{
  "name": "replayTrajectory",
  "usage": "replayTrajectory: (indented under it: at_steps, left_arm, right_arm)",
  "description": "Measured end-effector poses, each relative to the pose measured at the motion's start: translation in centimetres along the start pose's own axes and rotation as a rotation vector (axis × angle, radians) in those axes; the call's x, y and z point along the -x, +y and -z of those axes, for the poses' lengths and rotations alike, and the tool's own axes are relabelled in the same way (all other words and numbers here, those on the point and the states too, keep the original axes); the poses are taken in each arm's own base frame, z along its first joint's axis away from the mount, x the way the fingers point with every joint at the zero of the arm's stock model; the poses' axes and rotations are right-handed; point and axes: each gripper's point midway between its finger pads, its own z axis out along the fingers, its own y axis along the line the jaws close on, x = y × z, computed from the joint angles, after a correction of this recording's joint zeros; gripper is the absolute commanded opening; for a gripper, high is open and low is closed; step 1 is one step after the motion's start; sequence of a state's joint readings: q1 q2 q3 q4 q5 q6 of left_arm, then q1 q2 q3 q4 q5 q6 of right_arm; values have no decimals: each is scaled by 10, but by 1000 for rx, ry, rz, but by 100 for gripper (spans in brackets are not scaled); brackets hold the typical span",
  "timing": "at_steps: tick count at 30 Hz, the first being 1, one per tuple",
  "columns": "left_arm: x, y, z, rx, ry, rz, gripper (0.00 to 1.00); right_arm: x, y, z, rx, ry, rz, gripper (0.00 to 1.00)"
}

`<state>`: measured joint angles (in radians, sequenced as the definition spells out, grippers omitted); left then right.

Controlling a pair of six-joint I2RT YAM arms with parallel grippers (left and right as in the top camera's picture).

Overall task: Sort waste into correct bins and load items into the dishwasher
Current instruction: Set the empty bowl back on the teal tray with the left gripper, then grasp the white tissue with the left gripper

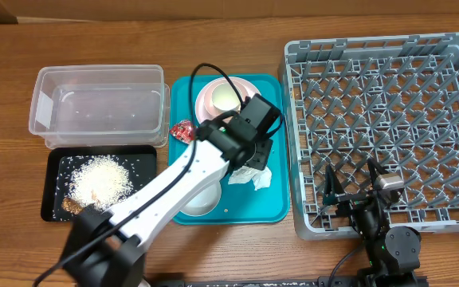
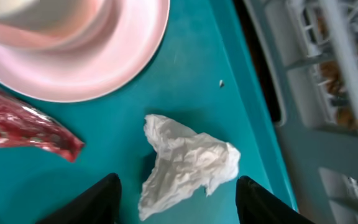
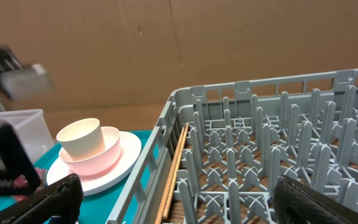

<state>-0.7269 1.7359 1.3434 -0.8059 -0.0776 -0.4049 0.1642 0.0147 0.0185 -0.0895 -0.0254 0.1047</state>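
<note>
At the centre of the table, the teal tray lies between the bins on the left and the dish rack on the right.

**Left gripper.** The left gripper hangs over the right half of the teal tray, pointing down. Its jaws stand apart. The crumpled white napkin lies on the tray between the two fingers, with a gap on each side. Nothing is held.

**Right gripper.** The right gripper hovers over the near left corner of the dish rack. Its jaws are spread wide and it carries nothing.

**Waste.**
- The napkin is on the teal tray, near its right edge.
- The red wrapper lies at the left edge of the teal tray, just beside the pink plate.
- The rice grains are piled in the black tray. The brown scrap sits at the near left of the pile.

**Bins.** The clear tub stands at the far left. The black tray lies just in front of it, on the near side.

**Items.**
- The pink plate occupies the far end of the teal tray. The cup sits tilted in a pink bowl on it.
- The white bowl sits at the near end of the teal tray, partly covered by the left arm.

**Dish rack.** In both the overhead and right wrist views, the visible rack compartments hold no dishes.
</note>
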Motion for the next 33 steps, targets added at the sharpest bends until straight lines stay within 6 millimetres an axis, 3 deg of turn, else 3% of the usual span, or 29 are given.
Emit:
replayTrajectory:
  at_steps: [7,14,17,19,20,22,30,33]
  left_arm:
    - [-12,-16,-52,-11,74,1,63]
    - [-21,-21,-77,-17,116,2,59]
    - [-25,-21,-79,-15,129,3,56]
    - [-25,-21,-79,-15,133,6,45]
    - [-25,-21,-79,-15,133,9,37]
    - [-26,-21,-79,-15,135,12,4]
    - [-29,-19,-75,-9,148,-26,4]
    - [-17,-18,-56,-9,90,-28,4]
  right_arm:
    - [0,0,0,-1,1,0,100]
    - [0,0,0,0,0,0,100]
    - [0,0,0,0,0,0,100]
    - [0,0,0,0,0,0,100]
    - [0,0,0,0,0,0,100]
    - [0,0,0,0,0,0,100]
    - [0,0,0,0,0,0,100]
    - [0,0,0,0,0,0,100]
